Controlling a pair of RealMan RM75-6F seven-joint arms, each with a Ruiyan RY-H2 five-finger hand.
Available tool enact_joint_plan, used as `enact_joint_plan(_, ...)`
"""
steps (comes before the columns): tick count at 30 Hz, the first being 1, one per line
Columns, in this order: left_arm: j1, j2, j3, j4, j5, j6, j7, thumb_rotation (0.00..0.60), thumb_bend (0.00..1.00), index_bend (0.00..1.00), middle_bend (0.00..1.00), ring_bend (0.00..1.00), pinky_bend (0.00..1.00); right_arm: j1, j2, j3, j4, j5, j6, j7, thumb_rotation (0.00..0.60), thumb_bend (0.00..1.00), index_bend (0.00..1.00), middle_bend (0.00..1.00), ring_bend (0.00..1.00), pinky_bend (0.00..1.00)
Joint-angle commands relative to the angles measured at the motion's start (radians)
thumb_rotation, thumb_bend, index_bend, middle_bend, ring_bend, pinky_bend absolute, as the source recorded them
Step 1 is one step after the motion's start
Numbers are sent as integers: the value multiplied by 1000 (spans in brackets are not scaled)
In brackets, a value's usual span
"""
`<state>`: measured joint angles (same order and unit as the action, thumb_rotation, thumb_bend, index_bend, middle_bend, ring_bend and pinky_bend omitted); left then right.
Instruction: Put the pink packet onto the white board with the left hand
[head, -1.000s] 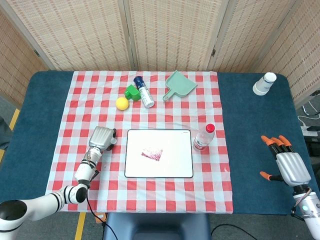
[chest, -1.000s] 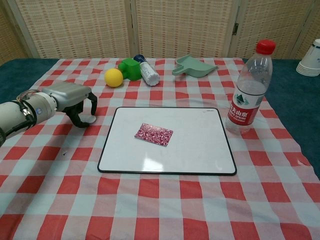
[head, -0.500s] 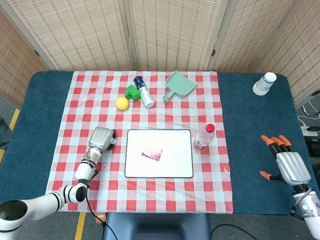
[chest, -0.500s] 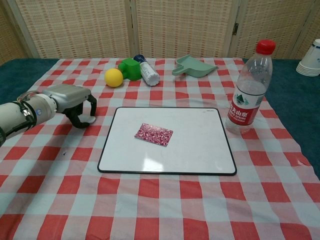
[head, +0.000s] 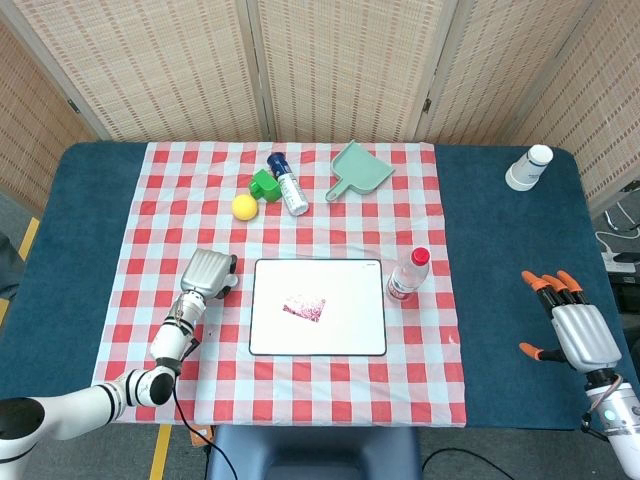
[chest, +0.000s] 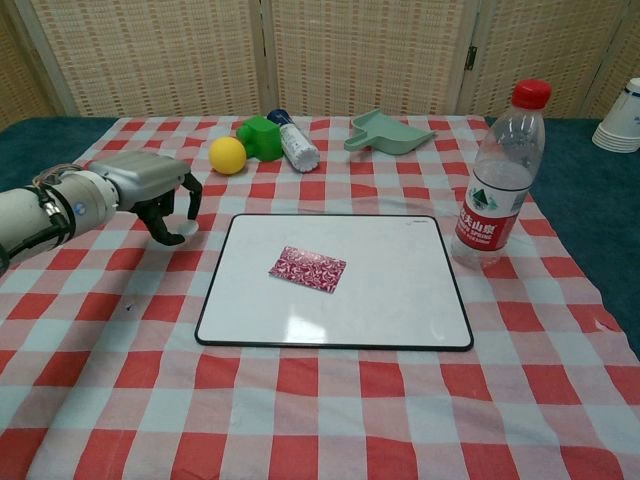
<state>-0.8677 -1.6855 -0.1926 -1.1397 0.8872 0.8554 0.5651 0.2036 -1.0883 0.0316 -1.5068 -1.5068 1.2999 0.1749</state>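
Pink packet: the pink packet lies flat on the white board, left of its middle, touched by neither hand.
White board: a thin, glossy rectangle with a dark rim and rounded corners, lying on the checked cloth around the worktop's middle.
Left hand: the left hand hangs just off the board's left edge, palm down, fingers curled downward with gaps between them and holding a small white round object.
Right hand: the right hand sits near the worktop's right edge, orange-tipped fingers spread, empty; it shows in the head view only.
Open room: bare cloth runs along the front edge and the board's right half.
Far edge: yellow ball, green block, lying tube and pale green dustpan cluster together.
Bottle: a clear water bottle with a red cap stands just beside the board's right far corner.
Cut off: a white cup stack at the right far corner is clipped in the chest view.
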Motion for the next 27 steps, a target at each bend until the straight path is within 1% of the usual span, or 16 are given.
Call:
enact_joint_plan(1,-17,-7,-2,-40,-2,12,33,600,294,517,1000,1000,1000,1,-1,0,1,-1,-2,0,600,27,34,152,57,63)
enact_joint_plan(6,-55,-42,-8,-89,-11,25,93,600,294,517,1000,1000,1000,2,0,1,1,3,-4,3,600,27,34,152,57,63)
enact_joint_plan(10,-95,-71,-20,-121,-38,30,151,600,294,518,1000,1000,1000,-2,4,0,1,-3,7,10,600,27,34,152,57,63)
enact_joint_plan(15,-131,-100,-29,-141,-70,44,205,600,294,520,1000,1000,1000,-7,10,0,0,-9,19,22,600,27,34,152,57,63)
enact_joint_plan(21,-149,-119,-29,-149,-111,53,232,600,293,522,1000,1000,1000,-10,14,-1,1,-14,26,33,600,27,34,152,57,63)
enact_joint_plan(27,-160,-147,-21,-141,-127,58,235,600,294,522,1000,1000,1000,-12,15,-3,0,-20,31,37,600,27,34,152,57,63)
